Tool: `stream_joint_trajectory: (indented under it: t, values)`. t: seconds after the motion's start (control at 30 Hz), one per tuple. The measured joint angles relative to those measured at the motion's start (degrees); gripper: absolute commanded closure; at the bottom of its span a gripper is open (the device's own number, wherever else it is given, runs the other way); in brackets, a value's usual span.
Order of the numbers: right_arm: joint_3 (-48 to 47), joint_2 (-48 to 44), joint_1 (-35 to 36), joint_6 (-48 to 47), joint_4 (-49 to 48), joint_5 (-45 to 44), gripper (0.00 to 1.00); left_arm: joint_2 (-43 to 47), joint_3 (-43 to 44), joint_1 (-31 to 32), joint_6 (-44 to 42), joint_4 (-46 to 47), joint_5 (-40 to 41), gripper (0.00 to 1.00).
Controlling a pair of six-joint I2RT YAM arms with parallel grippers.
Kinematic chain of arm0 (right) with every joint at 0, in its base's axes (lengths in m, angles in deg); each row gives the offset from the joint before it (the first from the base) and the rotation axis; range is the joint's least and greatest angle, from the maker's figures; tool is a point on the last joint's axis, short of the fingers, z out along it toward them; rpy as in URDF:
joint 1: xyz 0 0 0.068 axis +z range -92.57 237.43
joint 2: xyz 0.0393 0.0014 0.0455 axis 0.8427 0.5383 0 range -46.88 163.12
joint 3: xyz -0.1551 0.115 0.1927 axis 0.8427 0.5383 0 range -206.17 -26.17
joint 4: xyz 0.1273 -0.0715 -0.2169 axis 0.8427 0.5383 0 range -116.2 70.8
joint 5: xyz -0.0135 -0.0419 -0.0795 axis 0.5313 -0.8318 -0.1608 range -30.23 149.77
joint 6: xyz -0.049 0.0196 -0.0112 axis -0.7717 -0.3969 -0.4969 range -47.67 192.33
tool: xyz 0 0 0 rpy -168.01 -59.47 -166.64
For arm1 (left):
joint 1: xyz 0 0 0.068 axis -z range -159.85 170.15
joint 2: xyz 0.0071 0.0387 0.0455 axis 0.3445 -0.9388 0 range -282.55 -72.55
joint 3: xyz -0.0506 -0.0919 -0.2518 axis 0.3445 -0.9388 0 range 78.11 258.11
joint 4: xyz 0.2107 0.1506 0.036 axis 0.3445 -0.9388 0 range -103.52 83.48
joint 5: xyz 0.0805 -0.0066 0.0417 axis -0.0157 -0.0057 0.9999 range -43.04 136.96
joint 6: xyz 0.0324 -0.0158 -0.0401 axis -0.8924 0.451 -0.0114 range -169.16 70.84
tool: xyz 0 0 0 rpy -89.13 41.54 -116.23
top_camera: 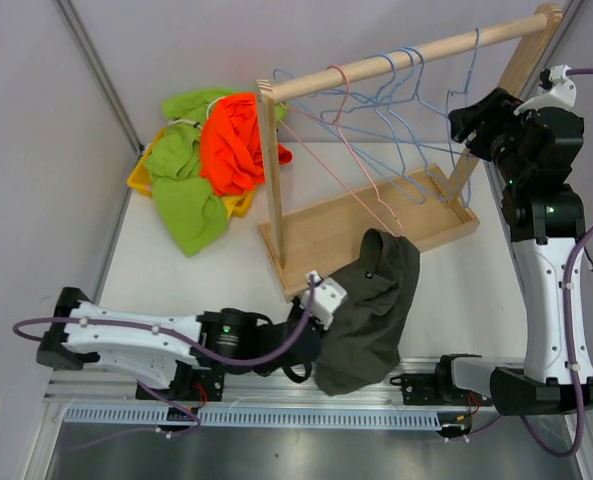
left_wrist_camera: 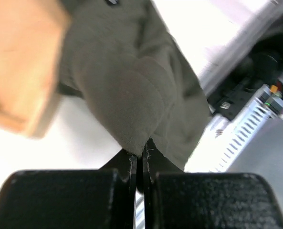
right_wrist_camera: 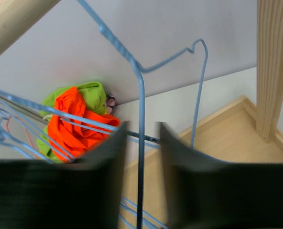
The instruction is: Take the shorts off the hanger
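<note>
Dark olive-brown shorts (top_camera: 371, 310) droop from the front of the wooden rack down to the table's near edge. My left gripper (top_camera: 321, 297) is shut on a fold of this fabric (left_wrist_camera: 127, 81), pinched at the fingertips (left_wrist_camera: 141, 151). The shorts' top lies against the lower end of a pink hanger (top_camera: 361, 165); whether it still hooks on, I cannot tell. My right gripper (top_camera: 473, 122) is up by the rail, open, its blurred fingers (right_wrist_camera: 108, 162) standing either side of a blue hanger wire (right_wrist_camera: 141, 100) without pinching it. Orange (top_camera: 234, 140) and lime green shorts (top_camera: 184, 195) lie piled at the back left.
The wooden rack (top_camera: 376, 225) has a base tray, an upright post (top_camera: 271, 180) and a rail (top_camera: 416, 55) carrying several bare wire hangers. A yellow piece (top_camera: 141, 180) shows under the pile. The rack's base corner (left_wrist_camera: 22, 62) sits close to the left wrist.
</note>
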Motion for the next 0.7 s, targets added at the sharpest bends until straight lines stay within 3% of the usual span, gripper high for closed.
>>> stream_joint_trajectory:
  t: [0.07,0.17,0.37,0.53,0.7]
  values:
    - [0.09,-1.38,0.00,-0.35,2.36,-0.04,0.01,3.80,1.46,0.02,2.34,-7.19,3.93,1.00]
    - [0.09,-3.04,-0.04,-1.11,5.60,-0.35,0.01,7.96,5.09,-0.04,7.02,-19.37,10.54,1.00]
    - [-0.04,-8.24,-0.11,-2.60,10.80,-2.91,0.01,16.61,7.87,-4.52,9.09,-32.26,15.91,1.00]
    - [-1.05,-14.86,-0.11,-4.28,15.08,-7.28,0.01,22.25,11.78,-15.61,2.67,-33.11,16.83,1.00]
    - [-1.03,-22.40,-0.07,-6.49,17.35,-12.24,0.01,22.43,16.85,-35.82,-9.97,-26.86,9.90,1.00]
